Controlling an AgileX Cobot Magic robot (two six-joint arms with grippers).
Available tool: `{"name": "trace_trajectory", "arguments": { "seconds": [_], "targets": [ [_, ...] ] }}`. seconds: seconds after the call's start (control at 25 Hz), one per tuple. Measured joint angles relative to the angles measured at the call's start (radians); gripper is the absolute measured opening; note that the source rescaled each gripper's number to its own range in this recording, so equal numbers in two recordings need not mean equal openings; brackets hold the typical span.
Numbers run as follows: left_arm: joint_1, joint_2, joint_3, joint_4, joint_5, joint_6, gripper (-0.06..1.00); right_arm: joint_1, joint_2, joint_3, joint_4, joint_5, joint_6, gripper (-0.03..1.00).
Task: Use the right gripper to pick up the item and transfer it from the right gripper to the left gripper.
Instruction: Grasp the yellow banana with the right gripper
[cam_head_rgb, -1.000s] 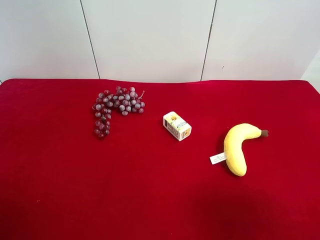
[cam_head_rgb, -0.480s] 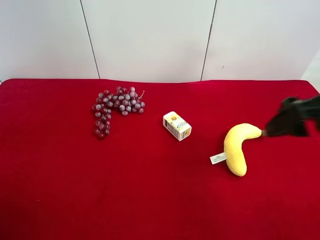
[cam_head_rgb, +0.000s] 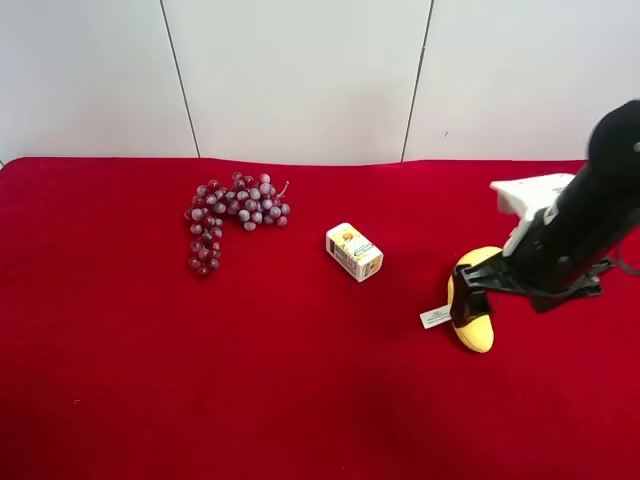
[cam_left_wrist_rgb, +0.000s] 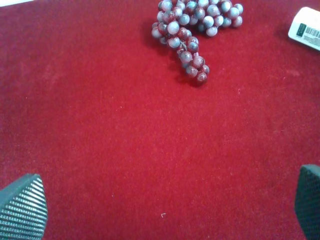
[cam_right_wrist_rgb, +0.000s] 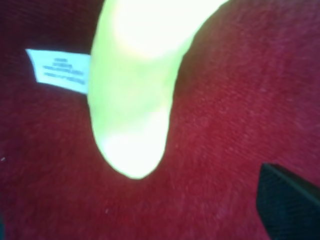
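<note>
The yellow plush banana (cam_head_rgb: 477, 331) lies on the red cloth at the exterior high view's right, its white tag (cam_head_rgb: 436, 317) pointing left. The right gripper (cam_head_rgb: 470, 293), on the thick black arm with a white bracket (cam_head_rgb: 530, 195), is down over the banana's middle and hides it and the stem. In the right wrist view the banana (cam_right_wrist_rgb: 132, 95) and tag (cam_right_wrist_rgb: 59, 70) lie just ahead, and one fingertip (cam_right_wrist_rgb: 287, 202) shows far to the side, so the jaws stand wide open. The left gripper (cam_left_wrist_rgb: 165, 210) is open and empty above bare cloth; its arm is out of the exterior high view.
A purple grape bunch (cam_head_rgb: 232, 213) lies at the back left and shows in the left wrist view (cam_left_wrist_rgb: 192, 30). A small white-and-yellow carton (cam_head_rgb: 354, 251) lies mid-table, its corner in the left wrist view (cam_left_wrist_rgb: 306, 27). A white panelled wall stands behind the table.
The right arm has come in from the exterior high view's right edge and dropped onto the banana's middle. The banana, carton and grapes have not moved.
</note>
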Motion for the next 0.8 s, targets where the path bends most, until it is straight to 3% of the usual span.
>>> {"name": "trace_trajectory", "arguments": {
  "seconds": [0.32,0.44,0.56,0.8],
  "targets": [
    [0.0,0.0,0.0,0.0,0.0,0.0,1.0,0.0,0.163,-0.001,0.0,-0.127,-0.003,1.0],
    [0.0,0.0,0.0,0.0,0.0,0.0,1.0,0.0,0.204,-0.002,-0.005,-0.144,-0.003,0.93],
    [0.0,0.0,0.0,0.0,0.0,0.0,1.0,0.0,0.219,-0.002,-0.01,-0.149,-0.003,0.75],
    [0.0,0.0,0.0,0.0,0.001,0.0,1.0,0.0,0.219,-0.002,-0.016,-0.135,-0.003,0.2]
  ]
}}
